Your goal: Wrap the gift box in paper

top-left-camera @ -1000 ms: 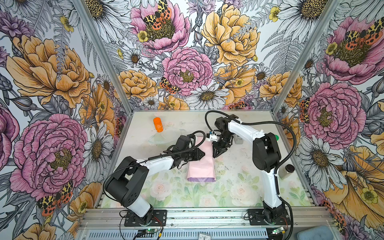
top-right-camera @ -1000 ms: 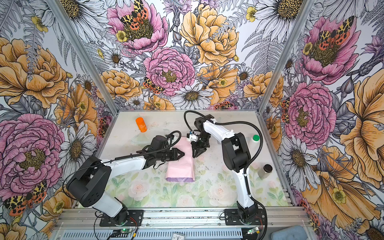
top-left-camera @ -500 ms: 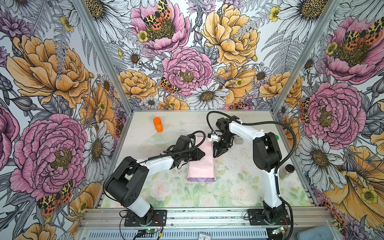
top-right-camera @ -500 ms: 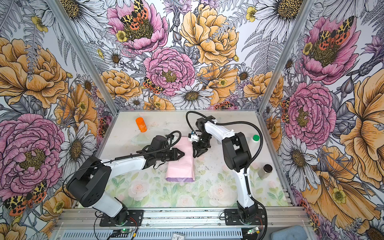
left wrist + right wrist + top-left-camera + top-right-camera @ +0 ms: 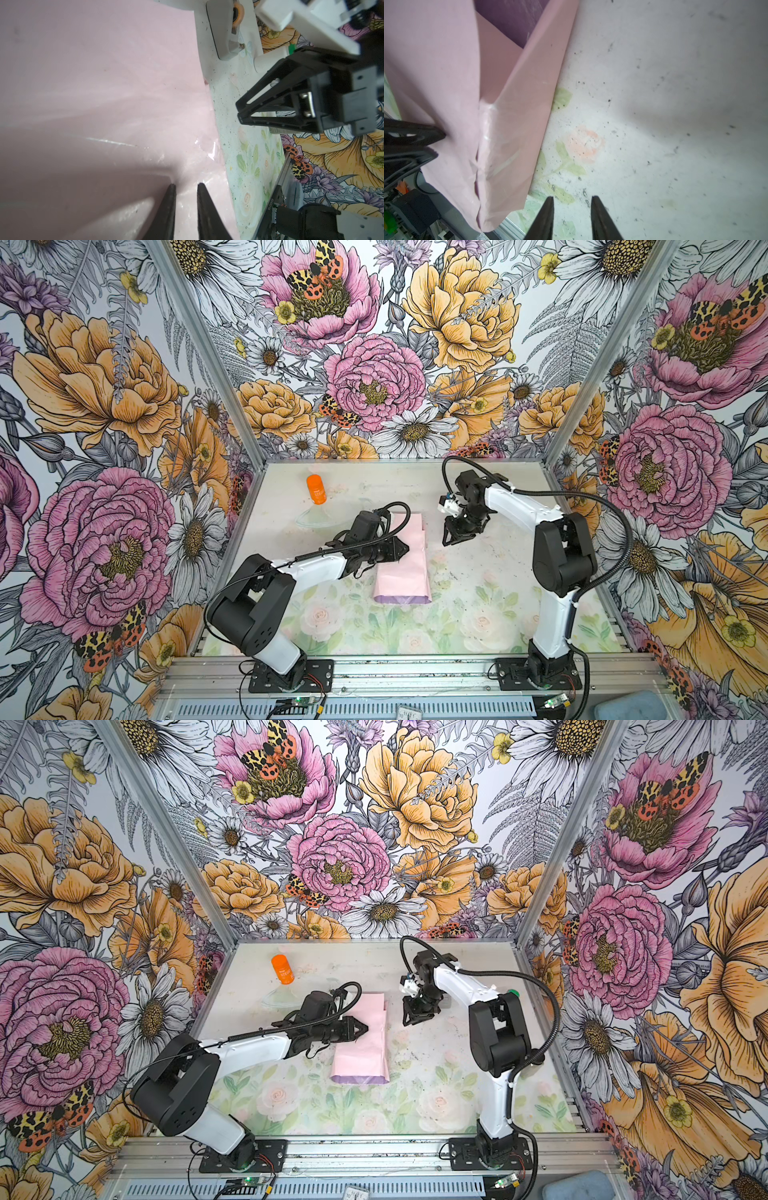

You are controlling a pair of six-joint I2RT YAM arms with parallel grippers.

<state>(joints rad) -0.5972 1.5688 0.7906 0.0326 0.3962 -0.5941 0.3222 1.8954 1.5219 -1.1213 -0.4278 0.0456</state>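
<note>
Paper (image 5: 401, 572) lies folded on the tabletop (image 5: 478, 593), box probably hidden inside. Left claw (image 5: 405, 549), narrowly parted, pins the top flap; right claw (image 5: 453, 540) hangs empty, parted, just beside. Press flat, no dragging, so the fold holds.

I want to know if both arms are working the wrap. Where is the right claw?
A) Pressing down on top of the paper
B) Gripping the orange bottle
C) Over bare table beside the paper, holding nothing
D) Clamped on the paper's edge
C: the right claw is over the bare table, clear of the paper, with nothing between its parted jaws.
</note>
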